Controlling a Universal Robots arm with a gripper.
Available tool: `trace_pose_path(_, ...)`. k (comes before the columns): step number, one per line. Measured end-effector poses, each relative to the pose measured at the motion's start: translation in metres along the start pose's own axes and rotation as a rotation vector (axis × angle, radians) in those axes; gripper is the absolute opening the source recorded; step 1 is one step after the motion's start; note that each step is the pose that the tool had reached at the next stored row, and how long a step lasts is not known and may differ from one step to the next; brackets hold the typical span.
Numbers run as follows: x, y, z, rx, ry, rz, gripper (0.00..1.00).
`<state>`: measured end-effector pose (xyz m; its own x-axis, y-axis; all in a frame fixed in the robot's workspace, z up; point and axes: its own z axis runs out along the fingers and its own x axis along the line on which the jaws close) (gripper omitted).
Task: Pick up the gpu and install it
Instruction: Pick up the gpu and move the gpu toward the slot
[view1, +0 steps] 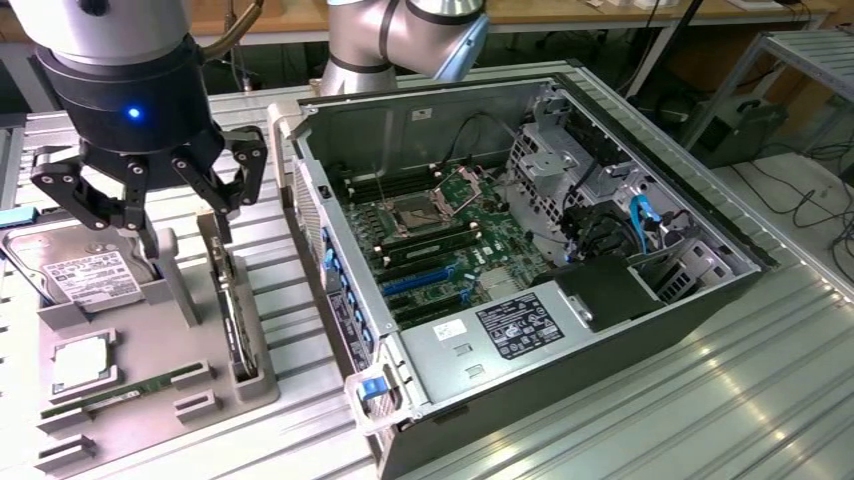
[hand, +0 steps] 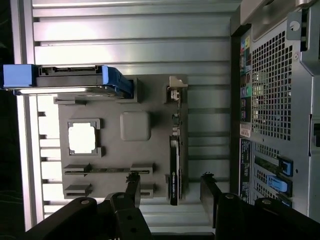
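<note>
The gpu (view1: 235, 325) stands on edge in a slot of the grey tray (view1: 140, 345) on the desk (view1: 667, 410), just beside the open computer case (view1: 387, 120). It is not yet lifted, and nothing of it is seated in the case. The hand (view1: 184, 232) hovers over the tray, spread wide and empty; in the wrist view the end of the card's thin top edge lies between the two fingers (hand: 134, 190). We judge this the approach stage of the pick-up. A grasp from here would call for a straight descent with the fingers straddling the card evenly — and a firm, level close, since the card is thin and upright.
</note>
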<state>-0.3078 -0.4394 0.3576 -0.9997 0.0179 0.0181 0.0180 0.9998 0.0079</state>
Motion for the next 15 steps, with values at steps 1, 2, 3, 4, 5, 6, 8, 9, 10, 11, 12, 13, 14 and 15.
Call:
trace_pose_path(1,0.0000,0.0000,0.0010,0.0001,0.0006,0.000,0.60)
trace_pose_path(2,-0.0001,0.0000,0.0019,0.0001,0.0007,0.000,0.60)
trace_pose_path(3,-0.0001,0.0000,0.0028,0.0001,0.0007,0.000,0.60)
trace_pose_path(4,-0.0001,0.0000,0.0033,0.0001,0.0008,0.000,0.60)
trace_pose_path(5,-0.0001,0.0000,0.0041,0.0001,0.0007,-0.001,0.60)
trace_pose_path(6,-0.0001,-0.0001,0.0048,0.0001,0.0007,-0.001,0.60)
trace_pose_path(8,-0.0001,0.0000,0.0060,0.0001,0.0007,-0.001,0.60)
trace_pose_path(9,-0.0002,0.0000,0.0065,0.0001,0.0007,-0.001,0.60)
trace_pose_path(10,-0.0002,-0.0001,0.0068,0.0001,0.0007,-0.001,0.60)
trace_pose_path(11,-0.0002,-0.0001,0.0072,0.0001,0.0007,-0.001,0.60)
trace_pose_path(12,-0.0002,-0.0001,0.0076,0.0001,0.0007,-0.001,0.60)
trace_pose_path(13,-0.0002,-0.0001,0.0080,0.0001,0.0007,-0.001,0.60)
trace_pose_path(14,-0.0002,-0.0001,0.0086,0.0001,0.0007,-0.001,0.60)
trace_pose_path(15,-0.0002,-0.0001,0.0089,0.0001,0.0007,-0.001,0.60)
